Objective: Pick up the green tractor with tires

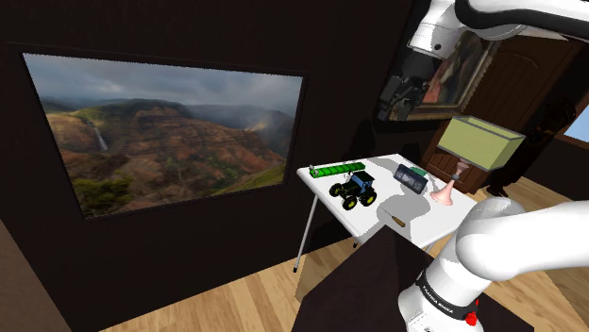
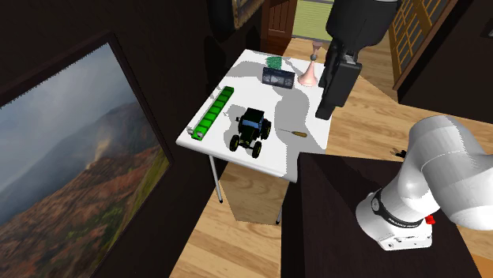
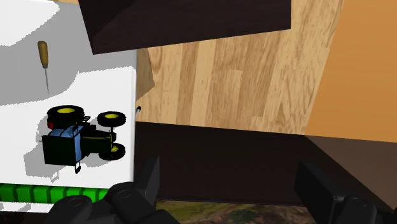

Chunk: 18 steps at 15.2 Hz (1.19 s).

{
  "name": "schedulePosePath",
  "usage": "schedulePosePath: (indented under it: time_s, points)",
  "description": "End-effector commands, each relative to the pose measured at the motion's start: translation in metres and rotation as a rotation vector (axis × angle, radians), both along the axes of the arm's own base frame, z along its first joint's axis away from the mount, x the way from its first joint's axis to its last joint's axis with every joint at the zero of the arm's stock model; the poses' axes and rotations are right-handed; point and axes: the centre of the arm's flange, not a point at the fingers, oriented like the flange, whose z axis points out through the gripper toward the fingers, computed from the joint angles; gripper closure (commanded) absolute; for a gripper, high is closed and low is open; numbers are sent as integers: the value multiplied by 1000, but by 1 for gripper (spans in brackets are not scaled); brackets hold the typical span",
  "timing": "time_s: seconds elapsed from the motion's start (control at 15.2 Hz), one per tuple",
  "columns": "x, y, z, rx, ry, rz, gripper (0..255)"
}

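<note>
The green tractor (image 1: 354,191) (image 2: 252,130) (image 3: 79,132) has a dark body, a blue cab and black tires with yellow hubs. It stands upright on the white table (image 1: 425,222) (image 2: 241,75) (image 3: 19,70) close to the table's edge. My black gripper (image 1: 401,94) (image 2: 325,110) (image 3: 232,191) hangs open well above the table and holds nothing. In the wrist view the tractor lies outside the left finger (image 3: 149,181), not between the two; wood floor and a dark surface show between them.
Also on the table are a long green strip (image 1: 340,171) (image 2: 214,110), a wooden-handled awl (image 2: 296,133) (image 3: 43,60), a dark box (image 1: 409,174) (image 2: 276,77) and a pink-based lamp (image 1: 444,193) (image 2: 308,75). A landscape painting (image 1: 160,127) hangs beside it. The dark stand (image 2: 340,213) is near.
</note>
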Motion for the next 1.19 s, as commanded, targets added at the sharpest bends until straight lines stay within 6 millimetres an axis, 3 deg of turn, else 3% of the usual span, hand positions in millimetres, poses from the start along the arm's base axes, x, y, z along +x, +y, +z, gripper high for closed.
schedulePosePath:
  time_s: [0.0,1.12]
  points:
    - [0,0,0,0,0,0,0]
    - [85,-130,-158,-28,-10,2,0]
